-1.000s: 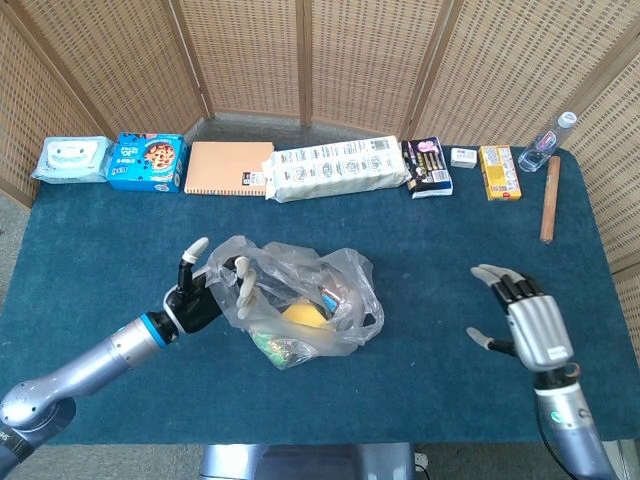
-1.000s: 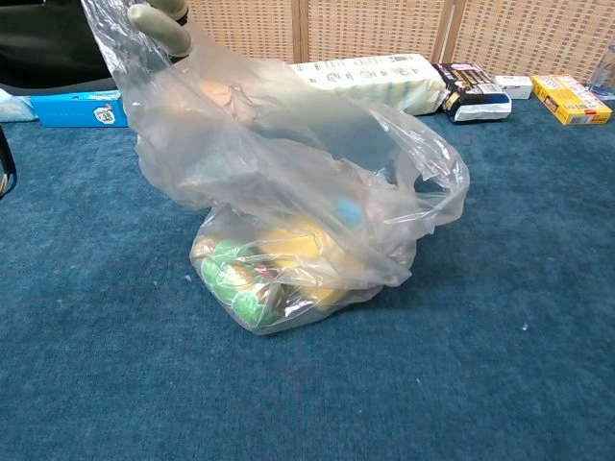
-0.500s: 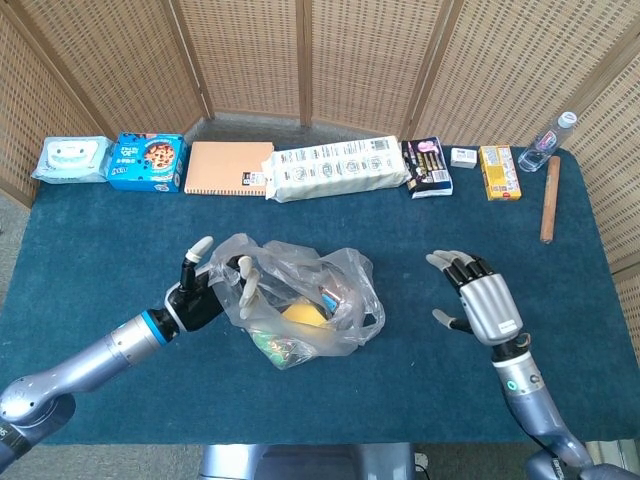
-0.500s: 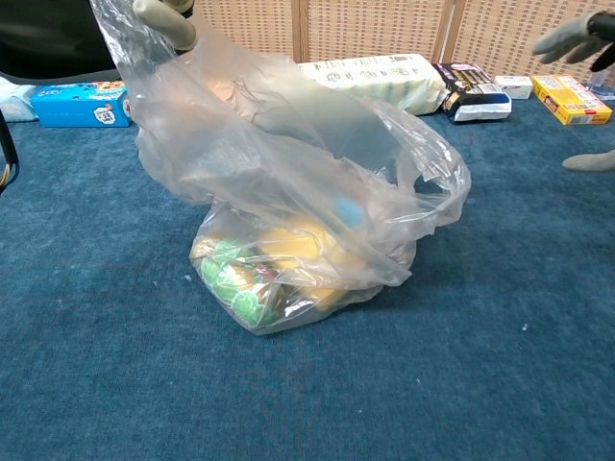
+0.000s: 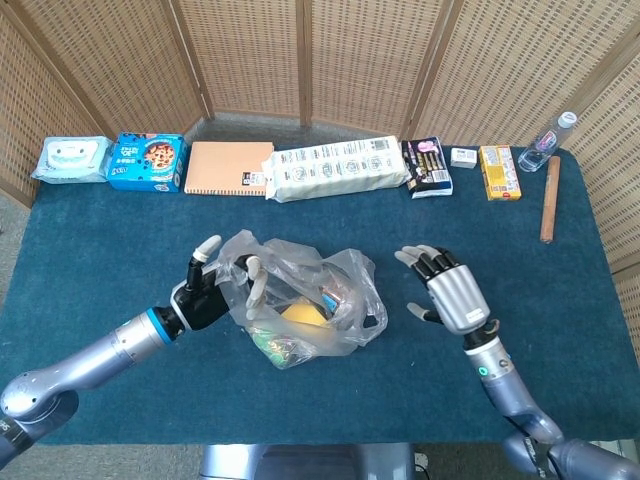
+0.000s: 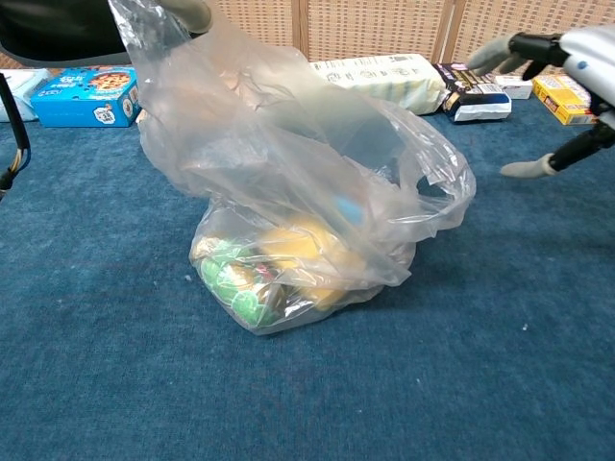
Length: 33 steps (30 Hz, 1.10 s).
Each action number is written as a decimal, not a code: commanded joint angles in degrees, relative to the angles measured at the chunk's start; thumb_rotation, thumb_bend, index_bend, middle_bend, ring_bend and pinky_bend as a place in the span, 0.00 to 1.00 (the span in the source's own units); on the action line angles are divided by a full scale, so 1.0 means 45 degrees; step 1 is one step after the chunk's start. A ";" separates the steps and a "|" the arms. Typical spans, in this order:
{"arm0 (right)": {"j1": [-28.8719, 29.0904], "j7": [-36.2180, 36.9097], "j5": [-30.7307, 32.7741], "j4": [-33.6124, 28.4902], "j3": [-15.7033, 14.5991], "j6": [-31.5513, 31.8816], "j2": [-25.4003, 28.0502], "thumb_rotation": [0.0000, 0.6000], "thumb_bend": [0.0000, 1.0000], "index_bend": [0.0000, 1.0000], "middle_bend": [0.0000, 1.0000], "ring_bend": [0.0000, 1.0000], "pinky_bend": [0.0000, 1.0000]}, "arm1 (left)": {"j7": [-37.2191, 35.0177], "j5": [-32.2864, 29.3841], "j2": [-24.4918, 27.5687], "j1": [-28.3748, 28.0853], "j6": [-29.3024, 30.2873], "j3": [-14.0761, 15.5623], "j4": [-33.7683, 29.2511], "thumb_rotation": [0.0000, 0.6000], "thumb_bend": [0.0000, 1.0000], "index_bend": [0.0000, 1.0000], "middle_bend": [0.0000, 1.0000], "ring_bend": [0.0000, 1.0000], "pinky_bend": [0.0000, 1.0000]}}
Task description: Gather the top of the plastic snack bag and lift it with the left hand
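The clear plastic snack bag (image 5: 300,300) stands mid-table, with yellow and green snacks (image 6: 259,269) in its bottom. Its top gapes open toward the right. My left hand (image 5: 205,292) is at the bag's left side and holds the left part of the top film, which stands raised in the chest view. A fingertip (image 6: 187,12) and the black body of that hand show there, at the top of the lifted film. My right hand (image 5: 445,290) hovers to the right of the bag, fingers spread and holding nothing, a short gap from the bag's rim. The chest view has the right hand (image 6: 577,62) at its right edge.
Along the table's back edge lie a wipes pack (image 5: 70,158), a blue cookie box (image 5: 147,162), an orange notebook (image 5: 228,168), a long white package (image 5: 338,168), a dark packet (image 5: 427,166), a yellow box (image 5: 498,172), a water bottle (image 5: 548,142) and a wooden stick (image 5: 549,198).
My right hand has moved left and forward, from the table's right side to close beside the bag. My left hand has shifted slightly right, still holding the bag's top.
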 commanded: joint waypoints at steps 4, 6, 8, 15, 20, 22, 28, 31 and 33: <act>0.0483 -0.0042 -0.0048 -0.0226 0.0041 -0.0027 -0.0585 1.00 0.07 0.20 0.23 0.22 0.25 | 0.0168 0.0016 -0.0149 -0.0341 0.0259 0.0205 0.0152 0.00 0.27 0.55 0.61 0.65 0.63; 0.0661 -0.0204 -0.0067 -0.0282 0.0030 -0.0105 -0.0823 1.00 0.07 0.20 0.23 0.22 0.25 | 0.0232 0.0038 -0.0207 -0.0468 0.0284 0.0272 0.0225 0.00 0.27 0.55 0.61 0.65 0.63; 0.0789 -0.0285 -0.0044 -0.0329 0.0022 -0.0175 -0.1018 1.00 0.07 0.20 0.23 0.22 0.25 | 0.0303 0.0059 -0.0244 -0.0538 0.0267 0.0302 0.0280 0.00 0.27 0.55 0.61 0.65 0.63; 0.1217 -0.0340 0.0293 -0.0781 0.0090 -0.0591 -0.1643 1.00 0.07 0.23 0.26 0.22 0.25 | 0.0679 0.0172 -0.0411 -0.0661 0.0126 0.0385 0.0566 0.00 0.27 0.55 0.61 0.65 0.63; 0.1436 -0.0235 0.0764 -0.1237 0.0249 -0.1011 -0.1789 0.99 0.06 0.35 0.33 0.26 0.26 | 0.0942 0.0129 -0.0527 -0.0627 -0.0418 0.0406 0.0925 0.00 0.28 0.55 0.61 0.65 0.62; 0.1503 -0.0292 0.0851 -0.1224 0.0335 -0.0996 -0.1917 0.99 0.07 0.41 0.36 0.28 0.27 | 0.1043 0.0052 -0.0576 -0.0590 -0.0692 0.0357 0.1102 0.00 0.28 0.55 0.61 0.65 0.62; 0.1643 0.0100 0.1162 -0.0993 0.0727 -0.0613 -0.2609 0.99 0.14 0.57 0.43 0.35 0.29 | 0.1322 -0.0115 -0.0613 -0.0420 -0.1159 0.0313 0.1508 0.00 0.28 0.55 0.61 0.65 0.62; 0.1711 0.0277 0.1244 -0.0756 0.0864 -0.0450 -0.2814 0.99 0.18 0.58 0.44 0.35 0.30 | 0.1462 -0.0212 -0.0586 -0.0314 -0.1418 0.0276 0.1663 0.00 0.28 0.55 0.61 0.65 0.62; 0.1751 0.0321 0.1270 -0.0633 0.0956 -0.0333 -0.2887 0.99 0.20 0.58 0.44 0.36 0.30 | 0.1545 -0.0266 -0.0565 -0.0253 -0.1518 0.0253 0.1738 0.00 0.28 0.55 0.61 0.65 0.62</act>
